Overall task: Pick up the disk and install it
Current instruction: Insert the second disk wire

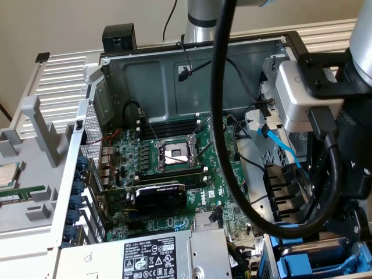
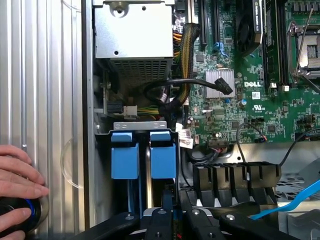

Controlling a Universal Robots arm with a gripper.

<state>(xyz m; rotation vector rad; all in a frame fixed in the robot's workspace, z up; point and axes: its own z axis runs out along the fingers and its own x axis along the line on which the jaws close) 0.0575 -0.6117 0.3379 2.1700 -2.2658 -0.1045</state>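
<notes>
1. Jaws of the gripper (image 2: pixel 168 202) are standing narrow, the fingertips drawn close together; whether they are pinching anything I cannot tell.
2. Straight ahead of the fingertips, the disk (image 2: pixel 163 155) is sitting upright in its bay, its bright blue carrier facing the wrist camera and its near end lying just beside the jaws; I cannot tell whether they are touching.
3. Just beside the disk, the other blue carrier (image 2: pixel 125 155) is standing parallel in the neighbouring slot, with a thin gap running between the two.
4. Off to one side in the wrist view, a person's hand (image 2: pixel 17 185) is resting on a black knob (image 2: pixel 15 216) with a blue ring, against the ribbed silver panel (image 2: pixel 45 100).
5. In the exterior view, blue carrier plastic (image 1: pixel 318 254) is showing at about five o'clock, under the arm's thick black cable (image 1: pixel 224 116).
6. At six o'clock there, the silver power-supply box (image 1: pixel 145 256) is lying with its label up.
7. Farther back, near the centre, the green motherboard (image 1: pixel 226 174) is lying flat in the open case, its processor socket (image 1: pixel 174 152) sitting open.
</notes>
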